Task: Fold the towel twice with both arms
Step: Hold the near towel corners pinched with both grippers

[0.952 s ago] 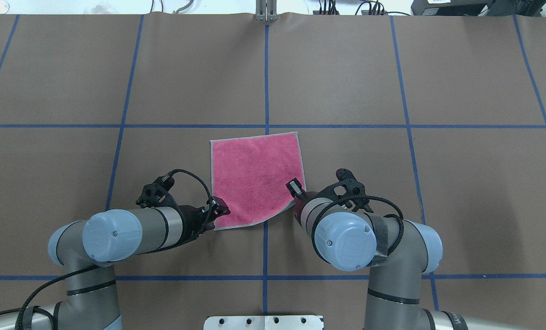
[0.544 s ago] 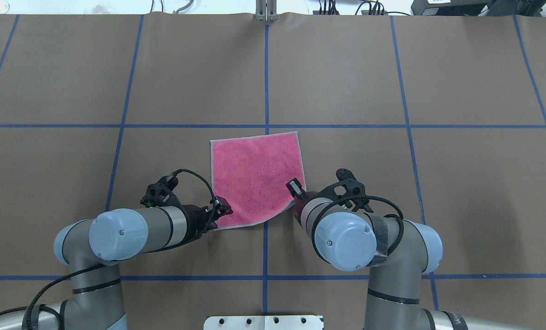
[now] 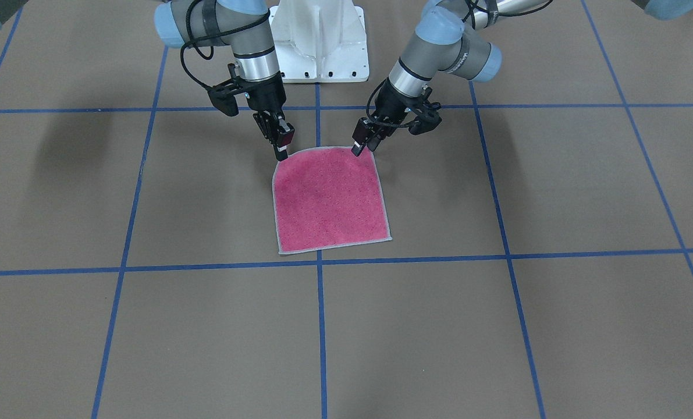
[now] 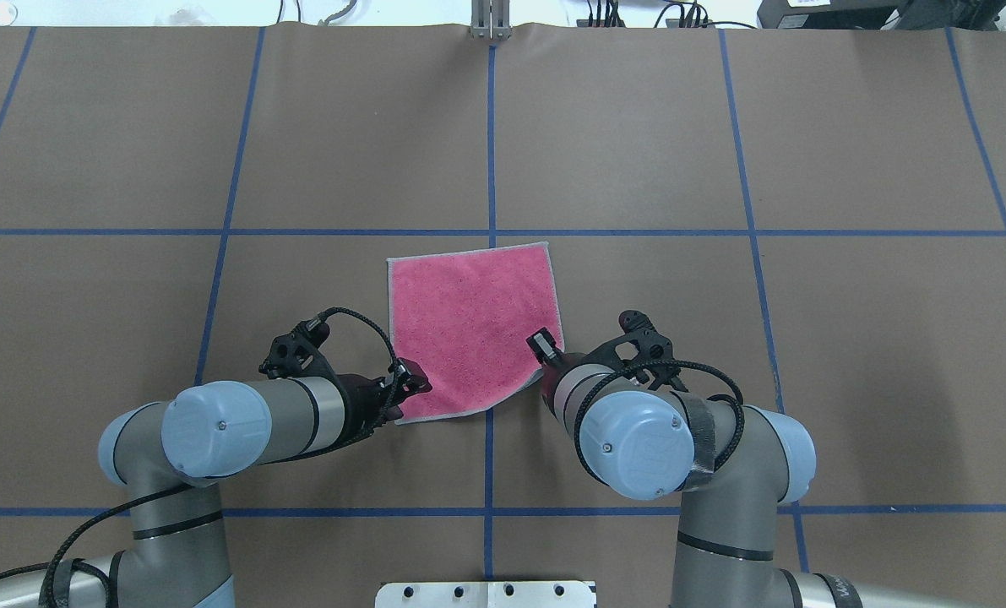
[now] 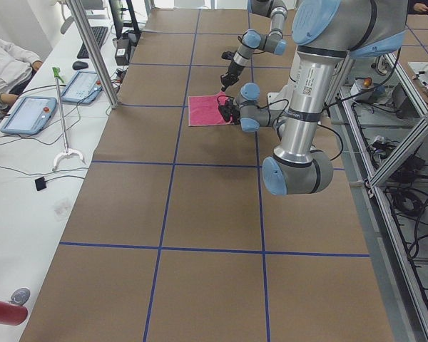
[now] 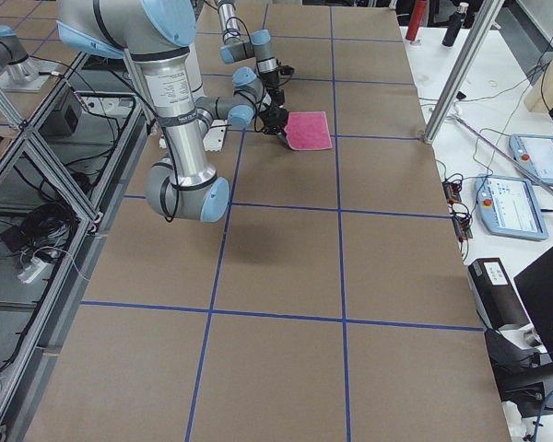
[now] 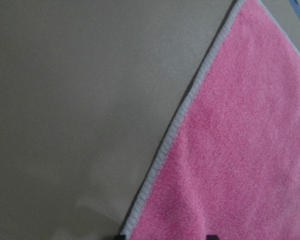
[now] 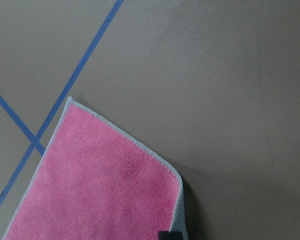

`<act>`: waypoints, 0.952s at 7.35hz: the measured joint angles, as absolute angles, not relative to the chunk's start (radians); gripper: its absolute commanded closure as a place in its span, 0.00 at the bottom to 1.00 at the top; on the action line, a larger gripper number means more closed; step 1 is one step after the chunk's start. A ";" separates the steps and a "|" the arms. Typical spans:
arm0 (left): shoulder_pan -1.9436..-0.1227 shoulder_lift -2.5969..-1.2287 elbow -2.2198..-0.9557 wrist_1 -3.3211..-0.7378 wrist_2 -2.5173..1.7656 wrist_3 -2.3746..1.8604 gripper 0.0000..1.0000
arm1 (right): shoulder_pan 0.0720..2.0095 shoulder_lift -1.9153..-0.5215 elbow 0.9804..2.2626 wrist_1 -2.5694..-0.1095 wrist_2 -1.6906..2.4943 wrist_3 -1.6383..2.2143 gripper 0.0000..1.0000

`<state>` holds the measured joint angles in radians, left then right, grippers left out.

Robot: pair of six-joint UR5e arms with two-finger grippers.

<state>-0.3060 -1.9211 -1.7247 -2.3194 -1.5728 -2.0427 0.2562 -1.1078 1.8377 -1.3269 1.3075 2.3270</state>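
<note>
The towel [image 4: 469, 321] lies pink face up at the table's middle, also in the front view [image 3: 329, 198]. My right gripper [image 4: 543, 348] [image 3: 282, 148] is shut on the towel's near right corner and holds it slightly raised. The right wrist view shows that corner [image 8: 105, 180] lifted, with shadow and dark grey underside beneath. My left gripper [image 4: 414, 387] [image 3: 361, 145] is at the near left corner. In the left wrist view the towel [image 7: 240, 150] runs down between two fingertips that stand apart, so it is open around the corner.
The brown table cover [image 4: 722, 338] carries blue tape grid lines. The white pedestal [image 3: 320, 41] stands between the arms. Tablets and cables lie on the side bench [image 5: 36, 114] beyond the table's far edge.
My left arm has shifted slightly right, bringing its gripper closer onto the towel's near left corner. The right arm and the towel have not moved.
</note>
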 measured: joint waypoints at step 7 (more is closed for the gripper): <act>-0.301 -1.925 -1.753 -2.212 -1.605 -1.993 0.31 | 0.256 -1.112 1.836 -1.327 1.307 2.327 1.00</act>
